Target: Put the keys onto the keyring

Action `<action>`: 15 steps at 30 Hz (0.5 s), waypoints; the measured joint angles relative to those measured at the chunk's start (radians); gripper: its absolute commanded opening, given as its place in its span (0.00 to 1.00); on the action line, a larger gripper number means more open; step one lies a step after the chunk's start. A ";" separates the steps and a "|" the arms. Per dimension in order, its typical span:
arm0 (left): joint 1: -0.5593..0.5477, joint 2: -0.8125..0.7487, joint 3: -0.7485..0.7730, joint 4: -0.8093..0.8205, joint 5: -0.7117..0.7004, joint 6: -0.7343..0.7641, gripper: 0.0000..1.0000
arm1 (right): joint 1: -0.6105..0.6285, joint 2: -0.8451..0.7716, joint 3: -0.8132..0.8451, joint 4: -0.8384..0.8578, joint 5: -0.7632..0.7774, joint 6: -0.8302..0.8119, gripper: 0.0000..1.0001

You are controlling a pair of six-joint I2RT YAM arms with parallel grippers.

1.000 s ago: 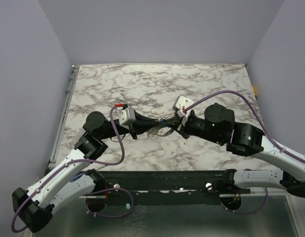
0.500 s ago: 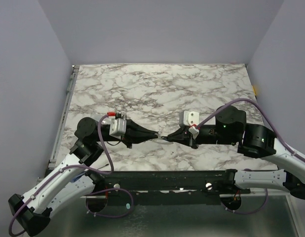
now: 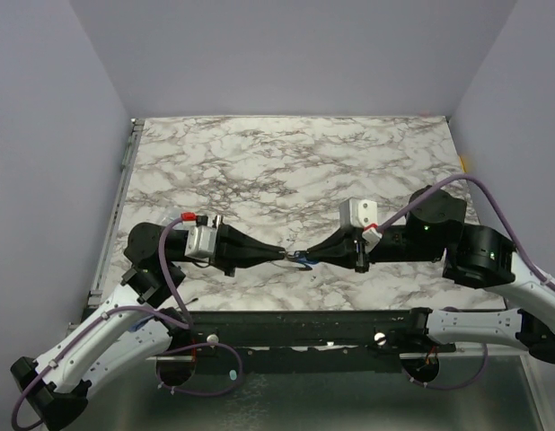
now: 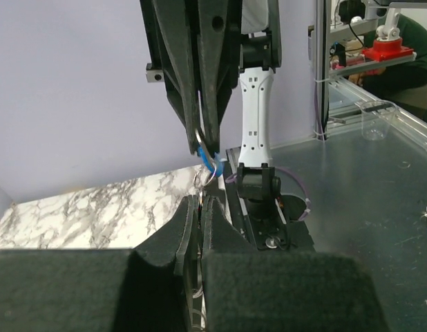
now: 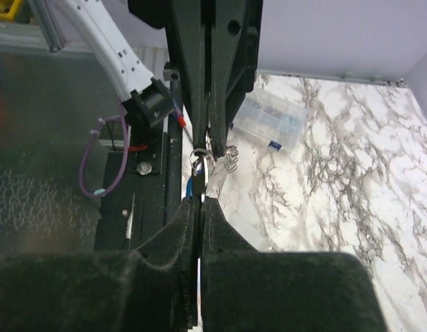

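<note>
My two grippers meet tip to tip above the table's near middle. My left gripper (image 3: pixel 279 254) (image 4: pixel 202 202) is shut on the keyring (image 4: pixel 205 178), a thin metal loop that sticks out of its tips. My right gripper (image 3: pixel 312 255) (image 5: pixel 201 200) is shut on the blue-headed key (image 3: pixel 301 263) (image 4: pixel 210 162) (image 5: pixel 189 187), held against the keyring (image 5: pixel 200 155). Small silver keys (image 5: pixel 231 160) hang by the left gripper's tips in the right wrist view. Both arms stretch out level, facing each other.
A clear plastic box (image 5: pixel 272 119) with compartments lies on the marble table (image 3: pixel 286 162) by the left arm; it is hidden in the top view. The black arm mounts and the table's near edge (image 3: pixel 286 316) are just below the grippers.
Both arms have drawn back toward the near edge and stretched out level. The grippers, which held the keyring further back on the table, now meet tip to tip nearer the front.
</note>
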 measured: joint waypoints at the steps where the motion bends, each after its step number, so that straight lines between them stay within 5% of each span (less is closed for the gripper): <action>1: 0.000 -0.002 0.000 0.005 -0.002 0.000 0.00 | 0.000 0.003 0.016 -0.002 0.007 0.013 0.01; 9: -0.001 -0.019 0.009 0.035 0.010 -0.009 0.00 | -0.001 0.083 0.164 -0.053 0.073 0.133 0.01; 15: 0.000 -0.042 0.009 0.015 0.006 -0.008 0.00 | 0.000 0.042 0.082 -0.016 0.068 0.150 0.01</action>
